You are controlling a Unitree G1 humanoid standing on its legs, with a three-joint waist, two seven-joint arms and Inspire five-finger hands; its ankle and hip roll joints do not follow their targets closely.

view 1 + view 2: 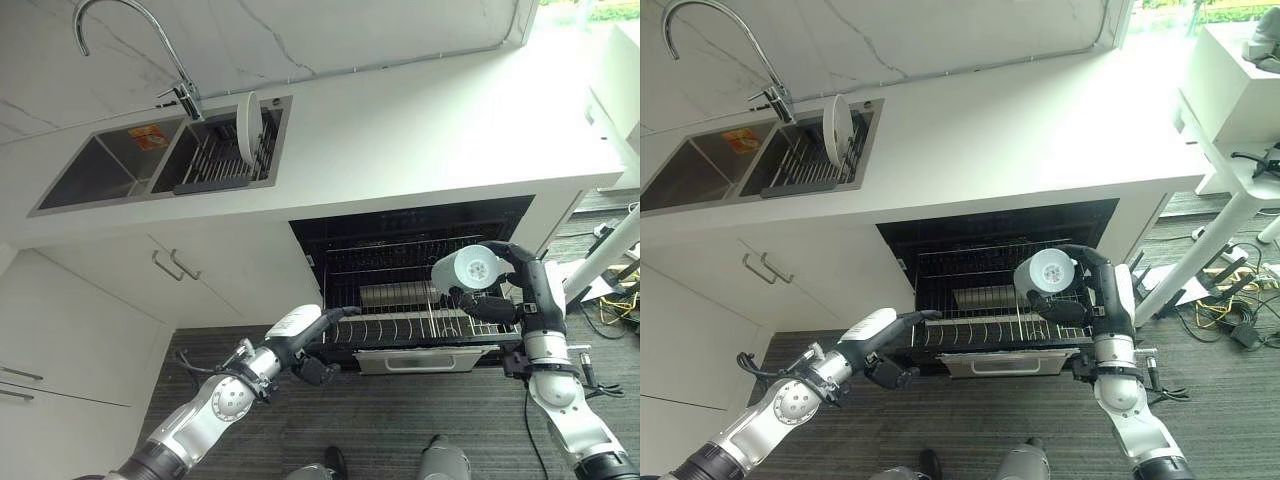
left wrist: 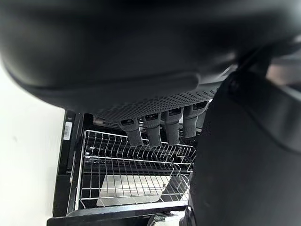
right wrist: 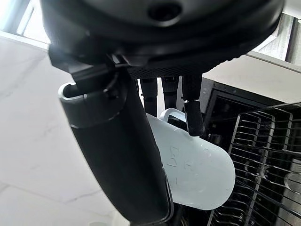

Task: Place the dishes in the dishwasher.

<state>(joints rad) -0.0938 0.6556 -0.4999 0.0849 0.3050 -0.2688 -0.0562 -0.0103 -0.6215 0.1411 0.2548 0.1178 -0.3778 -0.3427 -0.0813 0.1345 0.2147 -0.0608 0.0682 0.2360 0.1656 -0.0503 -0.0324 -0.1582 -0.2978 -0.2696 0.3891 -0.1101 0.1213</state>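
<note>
Mug (image 1: 470, 268) above dishwasher rack (image 1: 400, 325)

Two arms, silver-grey metal shells, rounded segments. Left arm (image 1: 215, 405): round disc cap at the joint, with a ring of small screw holes; dark collar toward the shoulder end. Right arm (image 1: 562, 400): pale rounded joint housing, a black clamp-like block at the wrist, a silver cylindrical forearm section above it.

Left hand (image 1: 318, 335): dark, matte, slim black fingers; white cover on the back. In the left wrist view the palm underside shows a fine dotted texture, and the fingers (image 2: 155, 129) have small rectangular insets at their bases.

Right hand (image 1: 510, 280): black, glossy casing, thick smooth thumb (image 3: 122, 155).
</note>
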